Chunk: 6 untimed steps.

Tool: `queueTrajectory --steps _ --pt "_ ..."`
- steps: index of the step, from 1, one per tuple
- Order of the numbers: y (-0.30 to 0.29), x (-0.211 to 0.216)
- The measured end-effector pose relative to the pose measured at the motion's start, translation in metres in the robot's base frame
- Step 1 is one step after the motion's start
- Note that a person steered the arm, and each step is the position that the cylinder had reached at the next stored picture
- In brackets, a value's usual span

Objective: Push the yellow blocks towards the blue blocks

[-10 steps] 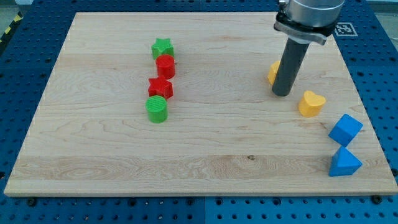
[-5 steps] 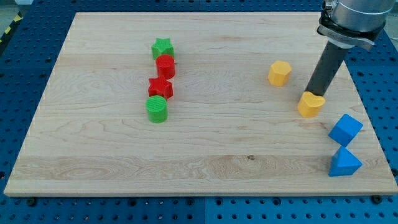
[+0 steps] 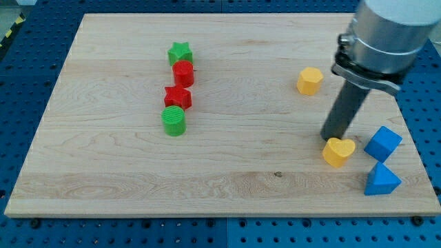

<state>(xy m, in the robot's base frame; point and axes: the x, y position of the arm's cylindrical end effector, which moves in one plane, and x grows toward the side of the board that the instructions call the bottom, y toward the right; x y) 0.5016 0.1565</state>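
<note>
Blue triangle block (image 3: pixel 381 180): nearest the view's bottom, at the board's lower right corner area, pointed end up.
Blue cube (image 3: pixel 383 144): just above the triangle block and touching or almost touching it, turned on a corner.
Yellow heart block (image 3: pixel 339 151): just to the view's left of the blue cube, near it but with a strip of bare wood between them.
My tip (image 3: pixel 333 138): at the heart block's upper left edge, touching it as far as can be told; the rod leans up toward the view's right into a grey housing.
Pincer: the arm carries none, only the dark rod, so there is nothing spread or pressed together.
Green cylinder (image 3: pixel 174 120): left of centre, lowest of a short column of four blocks.
Red star block (image 3: pixel 178 96): directly above the green cylinder, touching it.
Yellow hexagon block (image 3: pixel 310 80): well above the heart block, to the view's left of the rod, apart from it.
Red cylinder (image 3: pixel 183 72): above the red star.
Green star block (image 3: pixel 180 52): top of the column, touching the red cylinder.
Board (image 3: pixel 103 186): pale wood, lying on a blue perforated table (image 3: pixel 21 83).
</note>
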Motion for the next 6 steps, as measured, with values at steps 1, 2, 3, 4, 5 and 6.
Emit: queueTrajectory --steps 1,2,3,4,5,6 --pt "-0.034 -0.044" --pt "-0.057 -0.106" --pt "-0.039 -0.147" --pt "-0.015 -0.147" --pt "-0.015 -0.143" --pt "-0.012 -0.109"
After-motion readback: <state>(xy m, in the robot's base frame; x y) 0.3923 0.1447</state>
